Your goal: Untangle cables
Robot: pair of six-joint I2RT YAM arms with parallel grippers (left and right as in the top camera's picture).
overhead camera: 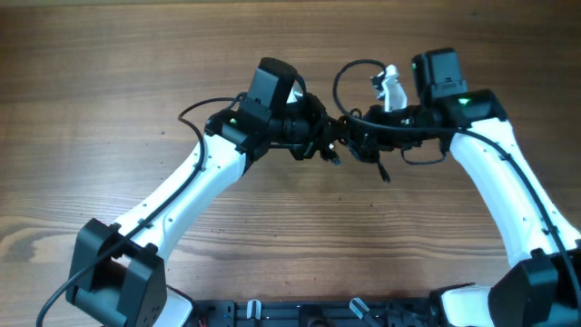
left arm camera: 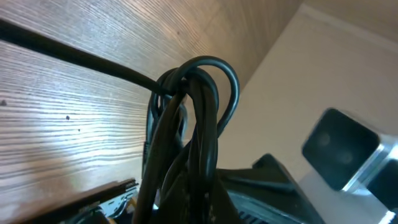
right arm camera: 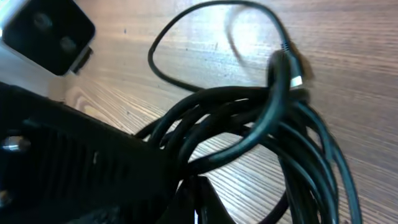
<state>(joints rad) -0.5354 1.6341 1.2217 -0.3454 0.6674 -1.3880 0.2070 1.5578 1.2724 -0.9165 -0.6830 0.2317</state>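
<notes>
The cables are a tangled bundle of thin black cords held above the wooden table between my two grippers. My left gripper is shut on the bundle's left side; in the left wrist view the cords loop up out of its jaws. My right gripper is shut on the right side; its closed fingertips pinch a cord of the bundle. One loop stands off to the back. A metal-tipped plug sticks out of the bundle, and two cord ends hang toward the front.
The wooden table spreads all around. The left arm's wrist camera sits close to the right gripper, and the right arm's camera close to the left. The arm bases and a black rail lie along the front edge.
</notes>
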